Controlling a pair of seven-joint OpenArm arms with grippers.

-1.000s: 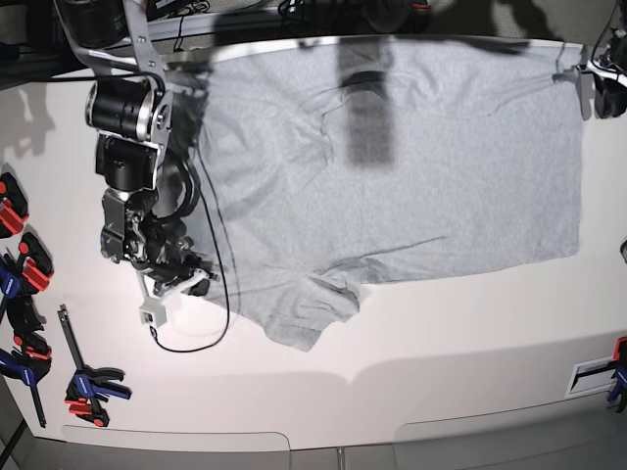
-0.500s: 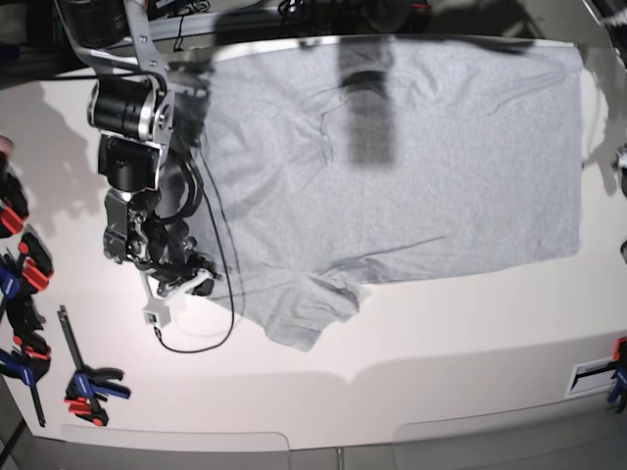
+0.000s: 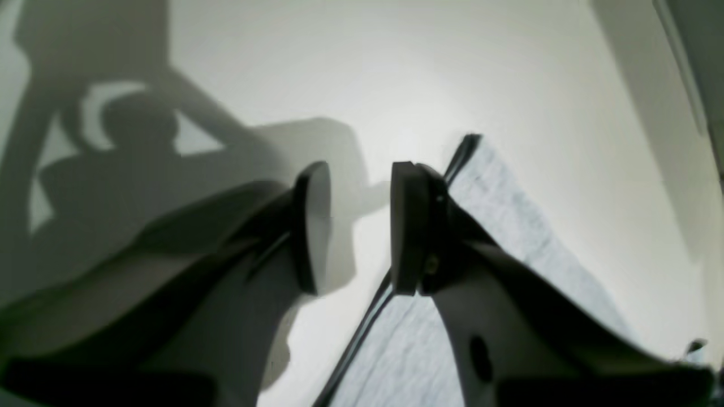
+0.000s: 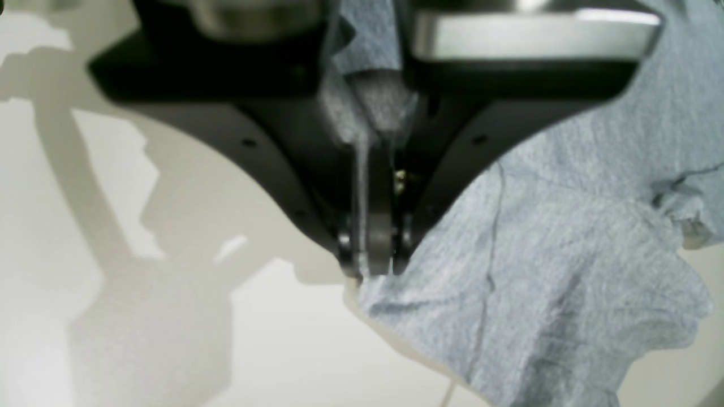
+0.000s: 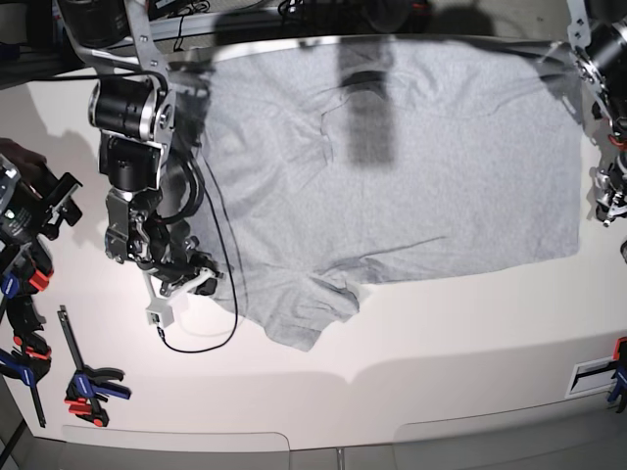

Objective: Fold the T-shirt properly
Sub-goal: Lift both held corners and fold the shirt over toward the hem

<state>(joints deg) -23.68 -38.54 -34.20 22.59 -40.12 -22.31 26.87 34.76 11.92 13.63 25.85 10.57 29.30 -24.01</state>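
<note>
Grey T-shirt (image 5: 411, 166) lies spread on the counter (image 5: 441, 362); our left gripper (image 3: 353, 226) is coming down toward its hem, jaws empty, while right gripper (image 4: 370, 249) stays pinched on cloth.

My white surface (image 5: 460, 333) fills nearly everything I see, lit brightly from above so that hard shadows fall across it. Red-and-blue clamps (image 5: 88, 384) lie along its edge at 8 o'clock. At 12 o'clock, beyond the far rim, it is dark.
</note>
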